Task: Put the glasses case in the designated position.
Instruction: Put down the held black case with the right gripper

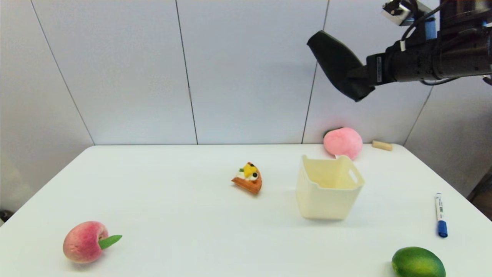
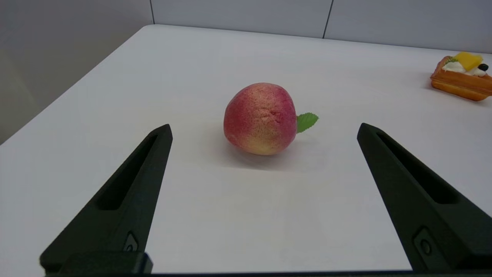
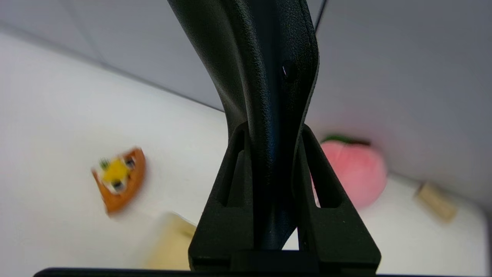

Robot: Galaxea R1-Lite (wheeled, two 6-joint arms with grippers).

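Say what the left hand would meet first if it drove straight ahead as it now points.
Most likely the peach, which sits on the table between the open left hand's fingers and a little beyond their tips; nothing shows in between.

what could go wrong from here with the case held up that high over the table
The right gripper pinches only one end of the soft glasses case, so it may slip or swing. The case looks about as long as the cream basket is wide, so it could catch the rim. The pink peach sits close behind the basket.
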